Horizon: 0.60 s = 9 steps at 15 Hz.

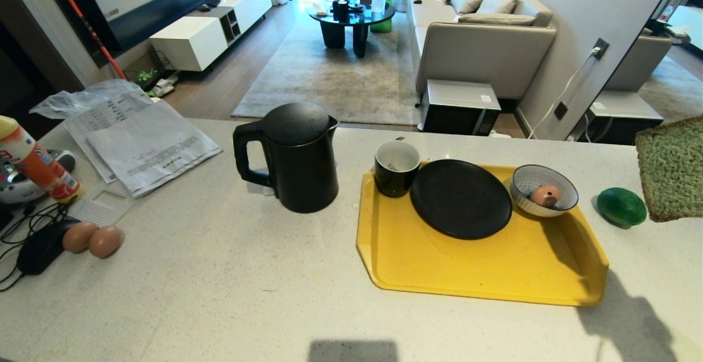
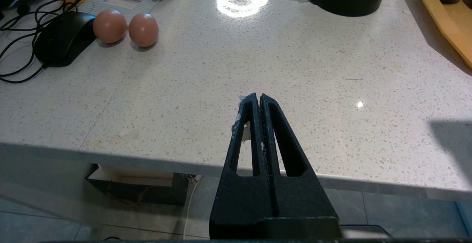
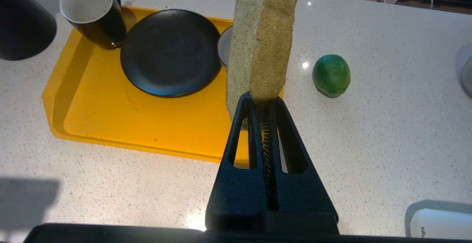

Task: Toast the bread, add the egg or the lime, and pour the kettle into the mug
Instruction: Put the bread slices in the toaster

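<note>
My right gripper (image 3: 262, 99) is shut on the bread (image 3: 262, 40), a pale green slice held by its edge in the air above the counter, right of the yellow tray (image 1: 483, 274). In the head view the bread (image 1: 671, 170) shows at the right border. The lime (image 1: 621, 206) lies on the counter below it, beside the tray. An egg (image 1: 545, 195) sits in a striped bowl (image 1: 528, 178) on the tray, by a black plate (image 1: 460, 198) and the mug (image 1: 396, 167). The black kettle (image 1: 299, 156) stands left of the tray. My left gripper (image 2: 257, 97) is shut and empty, parked at the counter's near edge.
Two brown eggs (image 1: 92, 239) lie at the left beside a black mouse (image 1: 38, 249) with cables. Papers (image 1: 145, 145) and a bottle (image 1: 35, 161) sit at the far left. A white object (image 3: 440, 222) shows at the near right of the counter.
</note>
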Motion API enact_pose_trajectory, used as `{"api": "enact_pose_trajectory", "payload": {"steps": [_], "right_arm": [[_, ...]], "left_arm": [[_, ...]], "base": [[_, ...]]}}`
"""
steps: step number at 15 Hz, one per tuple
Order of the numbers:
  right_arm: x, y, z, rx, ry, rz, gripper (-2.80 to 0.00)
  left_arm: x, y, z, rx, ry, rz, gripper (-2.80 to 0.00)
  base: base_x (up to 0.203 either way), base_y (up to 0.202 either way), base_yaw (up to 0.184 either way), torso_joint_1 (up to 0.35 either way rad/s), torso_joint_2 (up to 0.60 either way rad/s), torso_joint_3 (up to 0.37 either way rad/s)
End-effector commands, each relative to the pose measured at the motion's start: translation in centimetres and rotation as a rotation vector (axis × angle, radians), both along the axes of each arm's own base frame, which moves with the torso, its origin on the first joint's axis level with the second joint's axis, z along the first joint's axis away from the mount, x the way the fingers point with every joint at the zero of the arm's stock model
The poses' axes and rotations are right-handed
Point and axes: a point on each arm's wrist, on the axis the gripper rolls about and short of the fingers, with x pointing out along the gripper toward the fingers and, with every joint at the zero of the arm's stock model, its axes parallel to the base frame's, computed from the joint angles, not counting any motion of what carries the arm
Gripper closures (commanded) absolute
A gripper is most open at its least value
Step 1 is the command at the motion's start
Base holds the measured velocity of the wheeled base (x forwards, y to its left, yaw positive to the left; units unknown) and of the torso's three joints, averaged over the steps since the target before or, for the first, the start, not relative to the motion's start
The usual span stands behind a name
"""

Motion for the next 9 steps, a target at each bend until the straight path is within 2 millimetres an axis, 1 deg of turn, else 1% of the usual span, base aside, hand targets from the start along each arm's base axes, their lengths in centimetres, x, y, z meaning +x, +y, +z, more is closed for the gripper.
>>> {"api": "enact_pose_trajectory", "payload": {"steps": [1,6,9], "right_arm": [[-0.19,-0.01,0.19,0.003,-0.013,0.003,0.00],[0.03,0.07,0.31,-0.014,-0.014,0.033,0.00],[0.41,0.13,0.57,-0.019,-0.046,0.046,0.00]], "left_arm": [[0.11,0.00,-0.42,-0.001,0.012,0.001,0.00],[0.11,0.00,-0.42,-0.001,0.012,0.000,0.00],[0.11,0.00,-0.42,-0.001,0.012,0.001,0.00]], "base": [[0.000,0.000,0.000,0.000,0.00,0.000],[0.000,0.000,0.000,0.000,0.00,0.000],[0.000,0.000,0.000,0.000,0.00,0.000]]}}
